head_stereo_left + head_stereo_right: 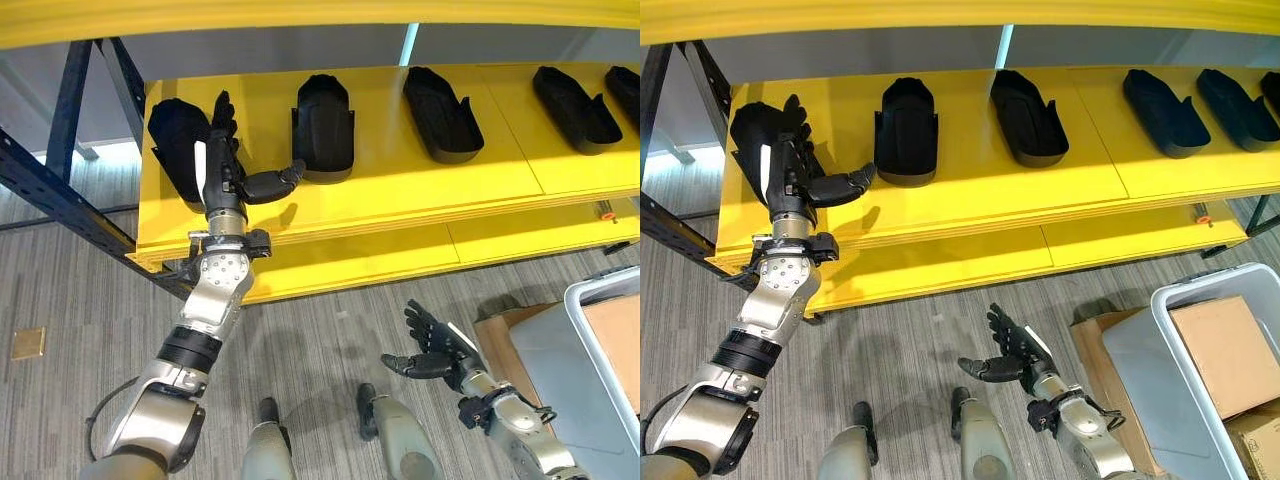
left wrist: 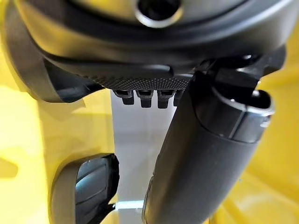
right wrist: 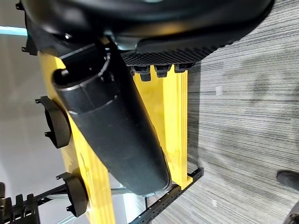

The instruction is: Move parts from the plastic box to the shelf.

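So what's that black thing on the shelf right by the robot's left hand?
The leftmost black part is a dark, matte, plastic-looking shell, rounded at one end, lying at the left end of the yellow shelf. The open left hand reaches over it with straight fingers, covering part of it; whether they touch is unclear.

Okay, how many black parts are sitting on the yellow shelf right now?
6 black parts on the shelf: far left by the left robot hand, then second, third, fourth, fifth, sixth cut off at the right edge. More may lie beyond.
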